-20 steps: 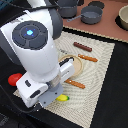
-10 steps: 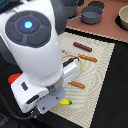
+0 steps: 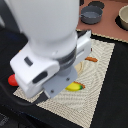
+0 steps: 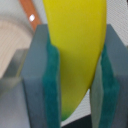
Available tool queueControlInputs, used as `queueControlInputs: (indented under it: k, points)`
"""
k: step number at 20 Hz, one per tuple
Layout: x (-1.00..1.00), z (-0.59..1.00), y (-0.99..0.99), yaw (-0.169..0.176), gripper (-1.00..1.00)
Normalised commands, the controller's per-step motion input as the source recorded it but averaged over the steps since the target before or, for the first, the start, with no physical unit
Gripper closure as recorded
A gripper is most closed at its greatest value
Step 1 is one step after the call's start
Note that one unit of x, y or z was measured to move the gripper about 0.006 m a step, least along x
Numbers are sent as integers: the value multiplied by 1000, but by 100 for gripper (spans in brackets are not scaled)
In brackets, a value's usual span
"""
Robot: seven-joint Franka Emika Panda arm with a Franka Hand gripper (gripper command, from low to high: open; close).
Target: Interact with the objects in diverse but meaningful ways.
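In the wrist view the curved yellow banana (image 4: 80,50) stands between the green pads (image 4: 52,80) of my gripper (image 4: 77,75), which is shut on it from both sides. In the exterior view the arm's white body hides the upper left part of the mat. The banana (image 3: 74,86) shows as a yellow patch just below the grey hand. The red tomato (image 3: 12,80) lies at the mat's edge on the exterior view's left. Bread loaf and sausage are hidden.
A woven placemat (image 3: 100,75) lies on the black table. An orange cutlery handle (image 3: 91,59) rests on it, also seen as the orange handle (image 4: 27,10) beside the tan plate (image 4: 15,35). A grey bowl (image 3: 92,15) and a tan bowl (image 3: 122,17) stand at the back.
The arm fills more of the exterior view and now covers the sausage and most of the plate. The banana patch sits slightly further toward the exterior view's right.
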Motion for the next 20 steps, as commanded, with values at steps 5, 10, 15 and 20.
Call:
queueControlInputs:
  k: [5, 10, 15, 20]
  points:
    - [-557, 105, 606, 127, 100]
    - [-670, -45, 503, 136, 100]
    - [-703, -139, 453, 144, 100]
    - [-708, -189, 447, 145, 100]
